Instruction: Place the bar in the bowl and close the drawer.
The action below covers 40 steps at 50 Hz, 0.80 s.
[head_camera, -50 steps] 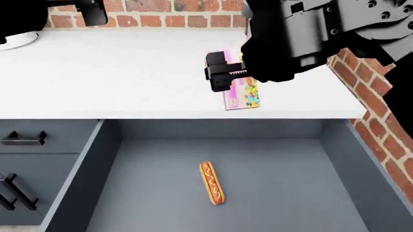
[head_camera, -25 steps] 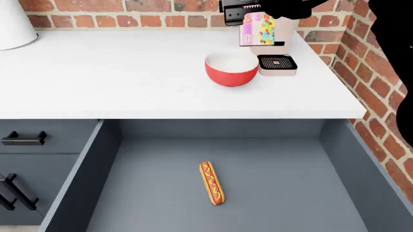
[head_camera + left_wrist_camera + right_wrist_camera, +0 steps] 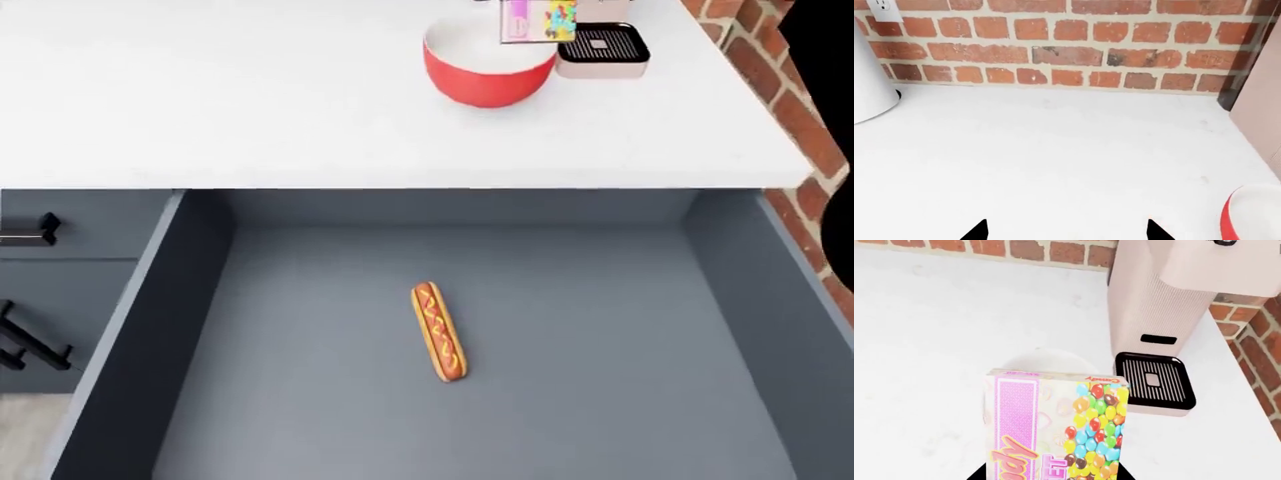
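Observation:
The bar [image 3: 1057, 425], a pink packet with coloured candy print, stands upright between the fingers of my right gripper [image 3: 1051, 475], which is shut on it. It hangs over the red bowl [image 3: 489, 68], whose white inside [image 3: 1047, 360] shows just behind the packet in the right wrist view. In the head view only the bar's lower end [image 3: 538, 20] shows at the top edge, above the bowl's far rim. The drawer [image 3: 120, 340] stands pulled wide open below the counter. My left gripper [image 3: 1067, 232] is open over bare counter, with the bowl's rim [image 3: 1237, 215] off to one side.
A hot dog in a bun [image 3: 439, 331] lies on the drawer floor. A pink coffee machine [image 3: 1174, 315] with a black drip tray [image 3: 601, 45] stands beside the bowl by the brick wall. Smaller drawer fronts with black handles [image 3: 27, 232] are at the left. A white object [image 3: 867, 85] stands on the counter.
My right arm has carried the bar from the counter's front part back and up over the bowl. The head view has tilted down, showing more drawer and less counter.

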Tool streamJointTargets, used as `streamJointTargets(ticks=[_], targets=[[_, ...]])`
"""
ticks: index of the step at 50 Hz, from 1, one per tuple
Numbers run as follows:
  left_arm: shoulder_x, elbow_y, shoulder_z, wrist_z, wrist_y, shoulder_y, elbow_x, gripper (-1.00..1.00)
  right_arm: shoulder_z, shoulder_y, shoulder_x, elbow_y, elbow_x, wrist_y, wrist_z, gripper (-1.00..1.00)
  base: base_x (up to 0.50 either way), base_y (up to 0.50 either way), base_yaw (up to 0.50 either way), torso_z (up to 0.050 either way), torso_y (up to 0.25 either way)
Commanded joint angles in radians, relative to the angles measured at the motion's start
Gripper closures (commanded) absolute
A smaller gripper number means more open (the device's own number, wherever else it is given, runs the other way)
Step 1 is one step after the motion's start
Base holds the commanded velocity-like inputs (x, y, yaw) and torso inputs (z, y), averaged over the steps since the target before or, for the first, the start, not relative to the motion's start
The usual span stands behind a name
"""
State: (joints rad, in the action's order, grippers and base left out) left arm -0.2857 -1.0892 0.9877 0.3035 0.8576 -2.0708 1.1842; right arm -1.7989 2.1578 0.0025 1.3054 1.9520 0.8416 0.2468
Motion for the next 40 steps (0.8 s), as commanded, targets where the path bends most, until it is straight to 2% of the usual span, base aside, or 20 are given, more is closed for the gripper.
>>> streamJointTargets(ticks=[1,8,15,21,28,40], targets=[[0.003,-0.002,0.009,0.0,0.007,-0.021,-0.014,-1.0,0.051,0.029,-0.002,0.0,-0.063,-0.027,0.0,1.0,0.0,0.0,0.0,0.002,-0.123],[0.008,-0.02,0.007,0.002,0.011,-0.044,-0.018,-1.0,0.083,0.046,-0.002,0.003,-0.064,-0.091,0.023,1.0,0.0,0.0,0.0,0.0,-0.002],[0.036,-0.06,0.019,-0.019,0.002,-0.067,-0.037,-1.0,-0.013,0.045,-0.002,0.003,0.02,-0.192,0.022,1.0,0.0,0.0,0.0,0.0,0.0],[0.063,-0.117,0.031,-0.051,-0.019,-0.077,-0.059,-1.0,0.03,0.055,-0.002,0.001,-0.025,-0.276,0.006,1.0,0.0,0.0,0.0,0.0,0.0],[0.065,-0.112,0.035,-0.052,-0.021,-0.077,-0.069,-1.0,0.086,0.057,-0.002,-0.014,-0.078,-0.285,0.014,1.0,0.0,0.0,0.0,0.0,0.0],[0.057,-0.094,0.034,-0.046,-0.011,-0.08,-0.076,-1.0,0.138,0.069,-0.002,-0.027,-0.123,-0.273,0.024,1.0,0.0,0.0,0.0,0.0,-0.249]])
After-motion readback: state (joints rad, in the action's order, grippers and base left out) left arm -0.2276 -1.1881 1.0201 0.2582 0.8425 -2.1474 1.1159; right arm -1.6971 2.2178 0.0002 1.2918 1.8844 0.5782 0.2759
